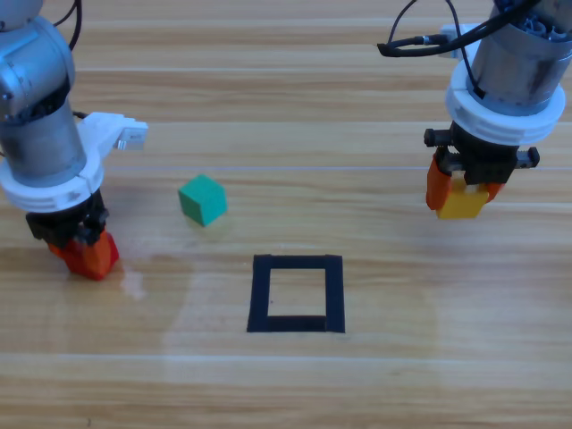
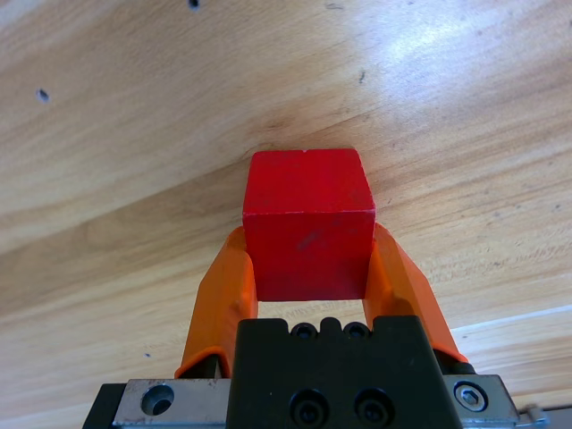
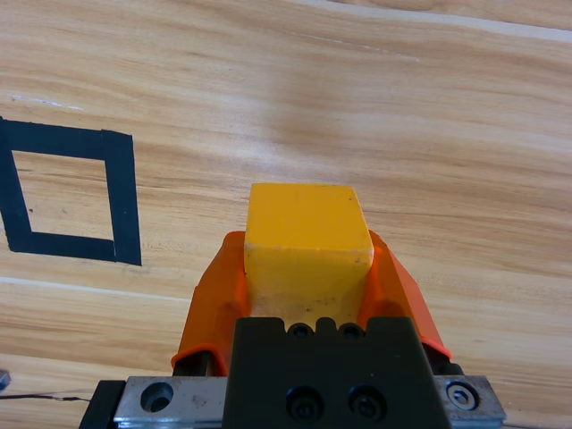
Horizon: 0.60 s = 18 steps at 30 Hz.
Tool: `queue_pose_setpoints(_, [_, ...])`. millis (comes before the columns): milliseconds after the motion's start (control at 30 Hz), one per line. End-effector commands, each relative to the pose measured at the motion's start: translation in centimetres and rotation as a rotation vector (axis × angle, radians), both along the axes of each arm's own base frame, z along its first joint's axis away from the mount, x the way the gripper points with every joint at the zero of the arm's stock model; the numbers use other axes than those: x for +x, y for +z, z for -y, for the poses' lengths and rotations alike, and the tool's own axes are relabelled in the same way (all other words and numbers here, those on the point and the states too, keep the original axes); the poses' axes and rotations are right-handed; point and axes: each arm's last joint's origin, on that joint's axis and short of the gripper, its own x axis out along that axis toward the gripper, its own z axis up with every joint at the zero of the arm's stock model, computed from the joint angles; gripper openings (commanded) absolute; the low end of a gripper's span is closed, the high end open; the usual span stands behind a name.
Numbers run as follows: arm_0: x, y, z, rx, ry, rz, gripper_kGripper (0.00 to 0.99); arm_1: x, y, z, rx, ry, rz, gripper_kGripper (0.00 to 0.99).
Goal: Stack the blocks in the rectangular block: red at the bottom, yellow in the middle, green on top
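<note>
At the table's left side my left gripper is shut on the red cube, which fills the space between its orange jaws in the left wrist view; from above only a red corner shows under the wrist. My right gripper is shut on the yellow cube, held at the right, above the wood; the right wrist view shows that yellow cube clamped between the jaws. The teal-green cube lies free on the table, left of centre. The black tape frame lies near the middle front with nothing inside, and also shows as the black tape frame at the left.
Black cables hang from the right arm at the back. Bare wooden tabletop surrounds the frame on all sides.
</note>
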Motion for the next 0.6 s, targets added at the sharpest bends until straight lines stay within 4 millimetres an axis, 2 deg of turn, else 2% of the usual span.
queue_pose_setpoints(33, [-1.0,1.8,1.5,-0.035,0.097,0.054,0.224,-1.3,0.5,-0.6,0.010,0.020,0.011,0.000])
queue_pose_setpoints(133, [-2.1,2.9,3.7,-0.052,0.174,0.091,0.222,-1.3,0.4,-0.6,0.010,0.022,0.009,0.000])
queue_pose_setpoints(167, [-2.6,3.3,4.7,-0.055,0.193,0.109,0.195,-1.3,0.4,-0.6,0.010,0.022,0.009,0.000])
queue_pose_setpoints(300, [-4.1,4.0,7.3,-0.081,0.242,0.119,0.000,-1.4,0.8,-0.5,0.018,0.027,0.012,0.000])
queue_pose_setpoints(433, [-5.6,4.4,10.3,-0.100,0.269,0.129,0.000,-1.6,1.1,-0.3,0.020,0.035,0.018,0.000])
queue_pose_setpoints(600, [-6.0,2.8,13.6,-0.094,0.267,0.107,0.000,-1.6,0.9,-0.3,0.018,0.035,0.012,0.000])
